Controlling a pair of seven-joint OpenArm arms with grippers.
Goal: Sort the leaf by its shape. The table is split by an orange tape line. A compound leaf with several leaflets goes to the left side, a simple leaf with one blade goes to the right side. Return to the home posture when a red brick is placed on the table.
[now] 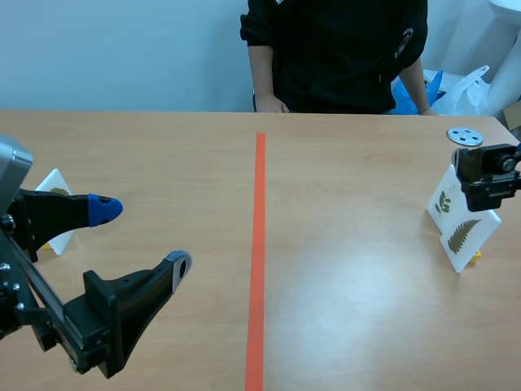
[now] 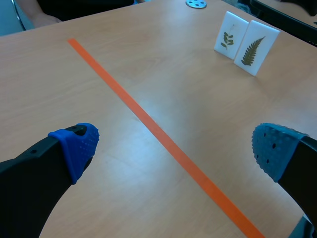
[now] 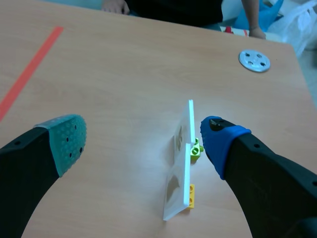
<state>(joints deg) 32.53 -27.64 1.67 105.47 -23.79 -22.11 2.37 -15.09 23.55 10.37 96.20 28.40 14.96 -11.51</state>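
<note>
Two white leaf cards stand side by side at the right of the table: one with a fern-like frond (image 1: 466, 236) (image 2: 254, 47), one with a small green sprig (image 1: 444, 201) (image 2: 230, 33). My right gripper (image 1: 487, 175) (image 3: 143, 139) hangs open over them. In the right wrist view the cards (image 3: 187, 148) show edge-on between the fingers, close to the blue pad (image 3: 218, 136), on small green (image 3: 197, 147) and yellow (image 3: 190, 193) stands. A third card (image 1: 55, 194) stands at the far left behind my left gripper (image 1: 140, 238) (image 2: 174, 148), which is open and holds nothing.
The orange tape line (image 1: 259, 244) (image 2: 148, 124) runs down the middle of the table. A round metal disc (image 1: 465, 136) (image 3: 254, 60) lies behind the right cards. A person in black (image 1: 334, 49) sits across the table, hands at the far edge.
</note>
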